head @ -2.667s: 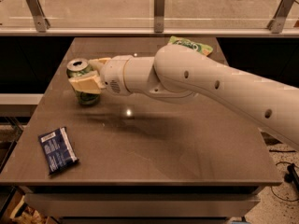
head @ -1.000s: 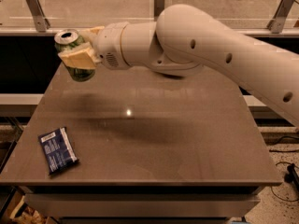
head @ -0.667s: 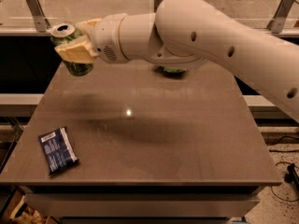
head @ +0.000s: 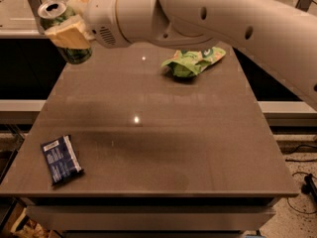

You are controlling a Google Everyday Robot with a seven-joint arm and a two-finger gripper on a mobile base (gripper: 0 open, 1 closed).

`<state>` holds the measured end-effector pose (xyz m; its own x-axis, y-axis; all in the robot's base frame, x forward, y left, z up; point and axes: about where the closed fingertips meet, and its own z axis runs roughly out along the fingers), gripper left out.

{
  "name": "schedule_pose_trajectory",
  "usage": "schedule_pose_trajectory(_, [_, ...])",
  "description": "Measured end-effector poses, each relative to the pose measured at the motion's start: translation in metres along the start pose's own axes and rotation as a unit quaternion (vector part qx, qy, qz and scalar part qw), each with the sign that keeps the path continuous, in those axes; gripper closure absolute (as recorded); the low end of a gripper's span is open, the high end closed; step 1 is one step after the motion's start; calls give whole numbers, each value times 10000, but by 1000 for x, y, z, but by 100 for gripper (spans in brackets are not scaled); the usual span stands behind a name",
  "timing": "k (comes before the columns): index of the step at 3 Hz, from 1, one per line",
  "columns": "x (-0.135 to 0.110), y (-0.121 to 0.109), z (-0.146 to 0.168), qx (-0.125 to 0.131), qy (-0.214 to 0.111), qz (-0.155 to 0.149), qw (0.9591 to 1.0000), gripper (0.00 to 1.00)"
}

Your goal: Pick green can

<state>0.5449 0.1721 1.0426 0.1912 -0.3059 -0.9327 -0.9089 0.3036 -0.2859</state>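
Top L: tool [head: 68, 34] clamped on cyl. metal green can [head: 77, 55], silver lid, by smooth table [head: 198, 148] corner.

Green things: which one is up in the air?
The small light green metal can, held by the gripper at top left. The crumpled green-and-white snack bag lies on the table.

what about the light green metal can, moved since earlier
Yes. The green can, clamped in the gripper, rose up and left off the brown table, above its far-left corner.

Warm light glints on table [head: 148, 152] and upper-left claw's [head: 68, 35] green can [head: 75, 55].
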Motion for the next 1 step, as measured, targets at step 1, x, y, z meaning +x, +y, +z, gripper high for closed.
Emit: schedule_pose_trajectory(1, [0,0,0,0,0,0,10000,100])
